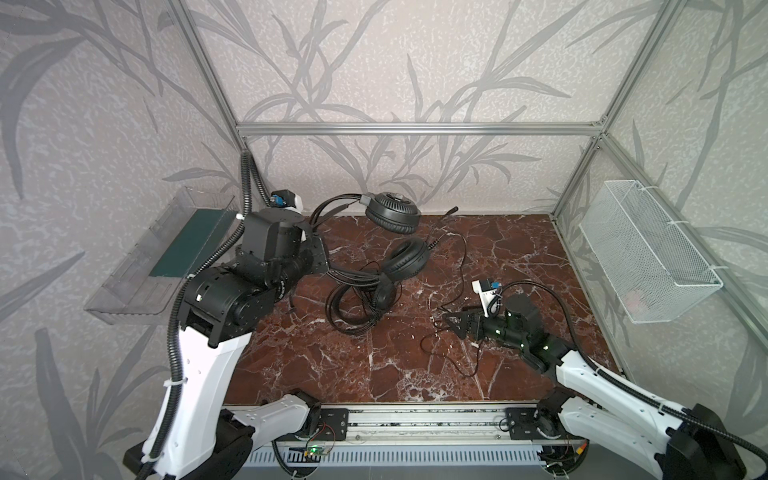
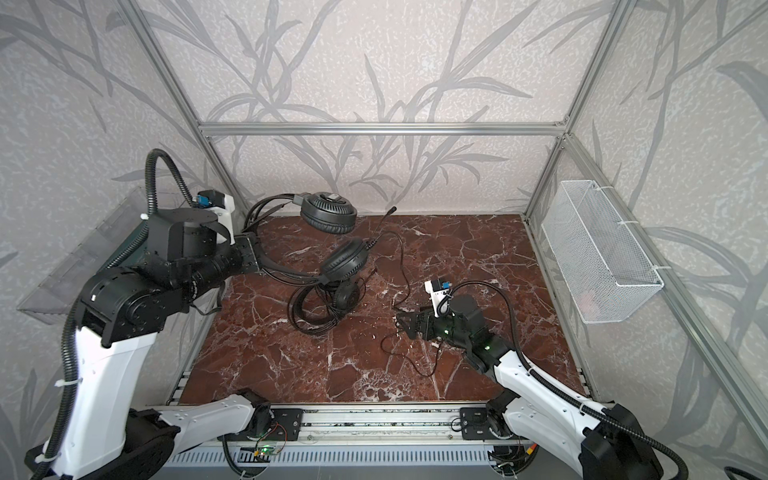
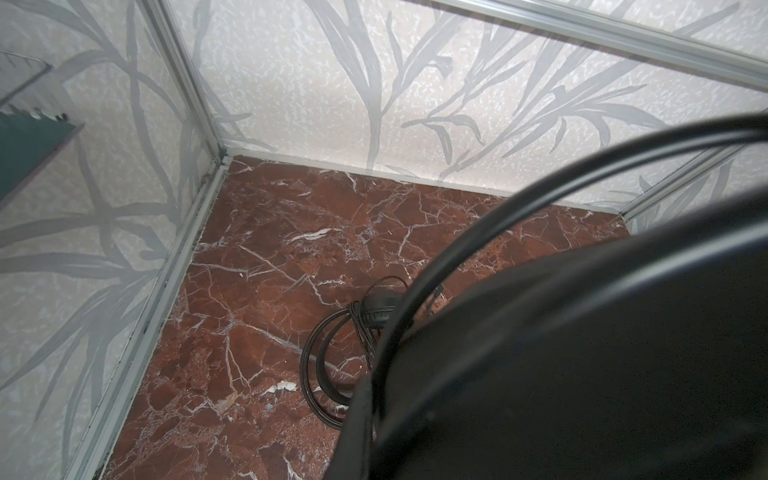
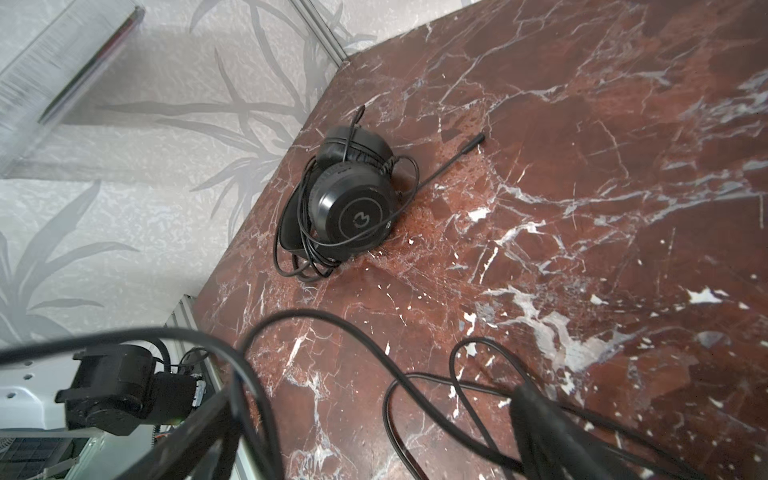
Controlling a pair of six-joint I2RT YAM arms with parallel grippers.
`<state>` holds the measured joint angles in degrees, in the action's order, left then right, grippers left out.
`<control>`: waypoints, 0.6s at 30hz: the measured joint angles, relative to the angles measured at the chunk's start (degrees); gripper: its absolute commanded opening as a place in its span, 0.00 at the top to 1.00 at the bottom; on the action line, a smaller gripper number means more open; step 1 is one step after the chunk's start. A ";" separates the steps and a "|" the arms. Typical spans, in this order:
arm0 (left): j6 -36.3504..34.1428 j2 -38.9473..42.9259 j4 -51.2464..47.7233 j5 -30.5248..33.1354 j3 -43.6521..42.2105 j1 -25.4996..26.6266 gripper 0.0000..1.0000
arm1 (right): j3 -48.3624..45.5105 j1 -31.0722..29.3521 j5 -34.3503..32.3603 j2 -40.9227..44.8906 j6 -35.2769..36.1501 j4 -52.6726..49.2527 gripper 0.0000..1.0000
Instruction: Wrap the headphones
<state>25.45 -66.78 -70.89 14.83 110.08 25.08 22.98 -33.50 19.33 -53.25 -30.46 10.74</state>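
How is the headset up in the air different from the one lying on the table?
The lifted headset is held up by the left end effector; the wrapped headset lies on the table. The lifted headset's cable trails loose across the table; the wrapped headset's is coiled around it. Both are black with round padded earcups.

One black headset (image 1: 392, 212) hangs aloft unwrapped; second headset (image 1: 382, 295) lies cable-wrapped nearby

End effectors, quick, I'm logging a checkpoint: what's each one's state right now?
Left end effector: shut on the raised headset.
Right end effector: open, holding nothing.
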 measured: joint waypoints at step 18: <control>-1.44 1.27 -1.64 3.34 6.67 -1.64 1.00 | -5.42 0.00 -1.53 0.59 1.33 3.23 0.00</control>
<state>24.01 -65.52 -72.53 18.17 116.75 23.44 17.56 -33.50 17.80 -52.66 -29.12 13.98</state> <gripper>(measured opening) 0.070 0.995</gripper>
